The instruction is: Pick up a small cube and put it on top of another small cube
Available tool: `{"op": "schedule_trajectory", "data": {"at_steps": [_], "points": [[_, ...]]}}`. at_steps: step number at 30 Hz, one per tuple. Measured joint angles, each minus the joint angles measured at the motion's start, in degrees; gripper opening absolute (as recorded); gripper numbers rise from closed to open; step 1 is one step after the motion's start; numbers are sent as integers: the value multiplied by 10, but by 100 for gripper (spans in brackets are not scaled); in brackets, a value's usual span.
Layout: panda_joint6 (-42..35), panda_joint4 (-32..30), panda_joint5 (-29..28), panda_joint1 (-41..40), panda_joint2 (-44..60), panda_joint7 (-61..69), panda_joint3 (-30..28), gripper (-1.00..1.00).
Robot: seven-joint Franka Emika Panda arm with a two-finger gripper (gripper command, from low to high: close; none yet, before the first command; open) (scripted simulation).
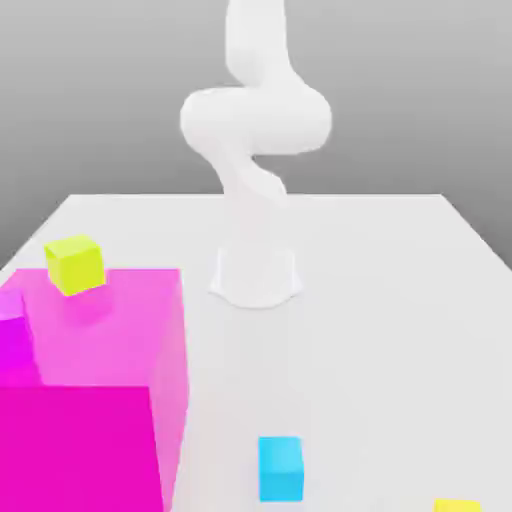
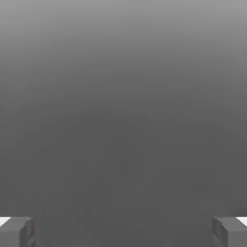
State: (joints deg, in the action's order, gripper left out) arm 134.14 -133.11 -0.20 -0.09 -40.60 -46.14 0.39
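A small cyan cube rests on the white table near the front. A small yellow-green cube is at the exterior view's left, at the far edge of a big magenta block; I cannot tell whether it rests on the block or behind it. Another yellow piece peeks in at the front right corner. In the hand view my gripper is open, its grey fingertips far apart with nothing between them, facing a plain grey background.
The arm's white base stands mid-table, and its links rise out of the picture. The magenta block takes up the front left. A vivid purple shape shows at the left edge.
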Motion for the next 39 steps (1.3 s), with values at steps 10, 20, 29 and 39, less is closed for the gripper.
{"op": "schedule_trajectory", "data": {"at_steps": [10,20,29,39], "points": [[95,-54,-8,-4,211,-12,16,0],[189,-106,-15,2,419,-24,24,0],[305,-115,-23,13,606,-33,16,0],[296,-117,-24,10,595,-35,19,-100]]}}
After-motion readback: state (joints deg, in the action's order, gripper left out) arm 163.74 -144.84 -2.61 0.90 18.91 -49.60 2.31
